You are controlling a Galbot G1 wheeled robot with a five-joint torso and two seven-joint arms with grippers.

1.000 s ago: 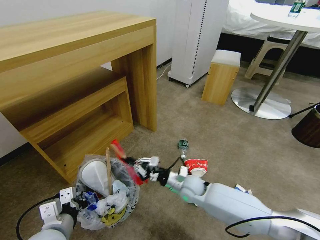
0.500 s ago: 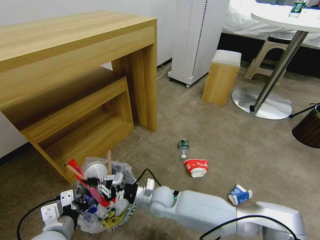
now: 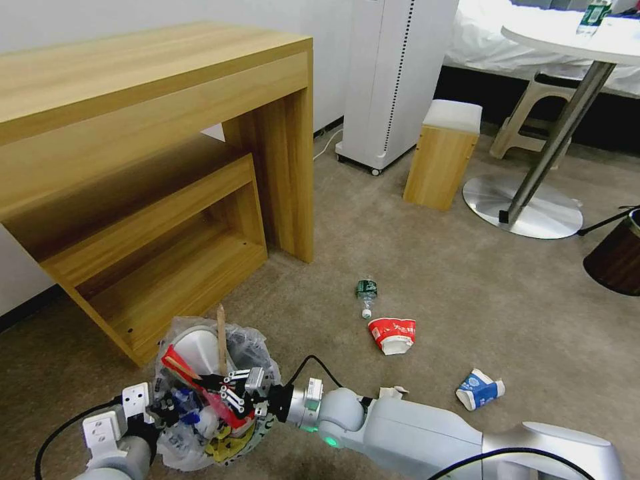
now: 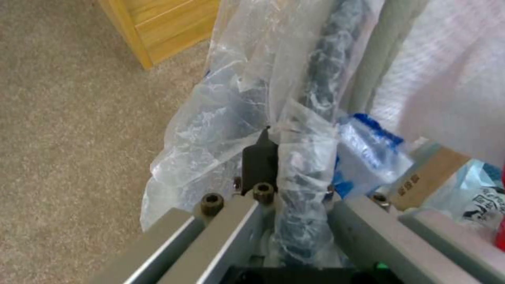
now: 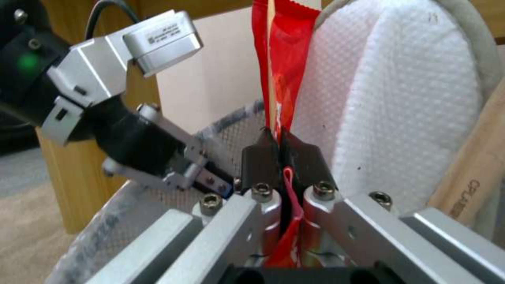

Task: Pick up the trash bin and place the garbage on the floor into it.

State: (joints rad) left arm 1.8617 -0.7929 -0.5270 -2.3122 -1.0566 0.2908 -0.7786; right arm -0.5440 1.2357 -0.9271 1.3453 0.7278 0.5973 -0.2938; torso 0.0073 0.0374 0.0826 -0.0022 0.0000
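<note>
We see the trash bin at the near left of the beige floor, just in front of the wooden desk. The left gripper is clenched on the bin's near-left rim, pinching the crinkly plastic liner between its pads. The right gripper reaches across over the bin's mouth, its black fingertips pressed together on a red wrapper. The wrapper slants up beside a white slipper that stands in the bin, with a wooden stick next to it. Farther right on the carpet lie a green-label bottle, a red-white paper bowl tipped on its side, and a blue-white carton, all well apart from the bin.
</note>
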